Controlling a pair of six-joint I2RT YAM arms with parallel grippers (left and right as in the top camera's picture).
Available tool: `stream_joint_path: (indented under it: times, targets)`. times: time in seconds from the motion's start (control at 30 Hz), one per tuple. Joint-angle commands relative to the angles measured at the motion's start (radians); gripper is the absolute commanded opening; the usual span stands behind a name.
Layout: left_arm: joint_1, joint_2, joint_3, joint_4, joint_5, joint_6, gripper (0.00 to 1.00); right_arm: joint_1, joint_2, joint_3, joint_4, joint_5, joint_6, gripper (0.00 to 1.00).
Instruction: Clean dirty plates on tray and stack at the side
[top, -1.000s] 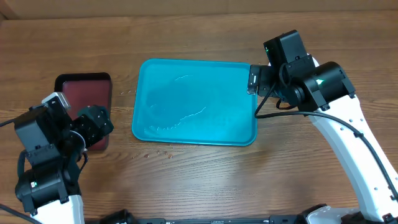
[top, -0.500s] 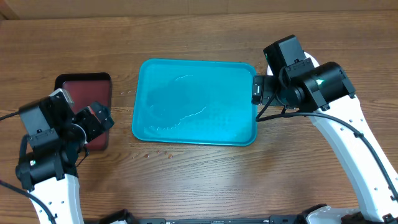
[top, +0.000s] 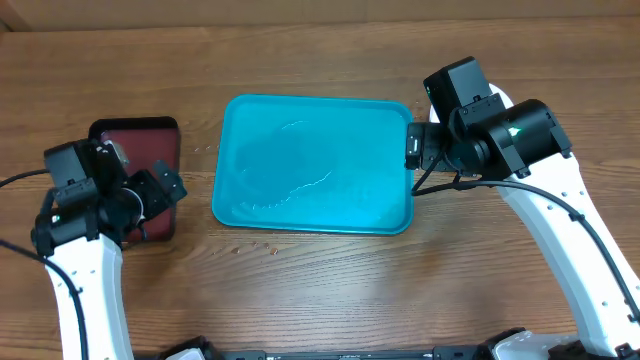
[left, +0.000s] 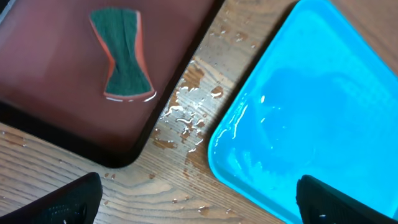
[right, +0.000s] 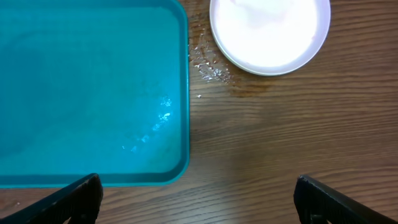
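The turquoise tray (top: 310, 165) lies mid-table, wet, with no plates on it; it also shows in the left wrist view (left: 311, 112) and the right wrist view (right: 87, 87). A white plate (right: 270, 28) rests on the wood just right of the tray, with no smears showing on it; in the overhead view the right arm hides it. My right gripper (top: 412, 146) (right: 199, 205) hovers open over the tray's right edge, holding nothing. My left gripper (top: 160, 192) (left: 199, 205) hangs open over the wood between the two trays.
A dark red, black-rimmed tray (top: 135, 145) sits at the left. On it lies a green and orange sponge (left: 122, 53). Water droplets (left: 186, 115) speckle the wood between the trays, and more droplets (right: 208, 68) lie beside the white plate.
My left arm has swung away from the table's front edge toward the red tray. The right gripper shifted slightly right, off the tray's corner, then stayed still.
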Motion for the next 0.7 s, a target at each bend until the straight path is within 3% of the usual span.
stream_joint_path:
  times: [0.0, 0.43, 0.67]
  targets:
    - [0.0, 0.052, -0.008, 0.0, -0.008, 0.008, 0.99, -0.004, -0.031, 0.001, 0.01, -0.056, -0.003, 1.0]
    - [0.0, 0.212, -0.007, 0.0, -0.008, 0.008, 1.0, -0.029, -0.033, 0.0, 0.11, -0.11, -0.111, 1.0]
    - [0.0, 0.27, -0.008, 0.001, -0.008, 0.008, 1.0, -0.179, -0.133, -0.008, 0.127, -0.145, -0.112, 1.0]
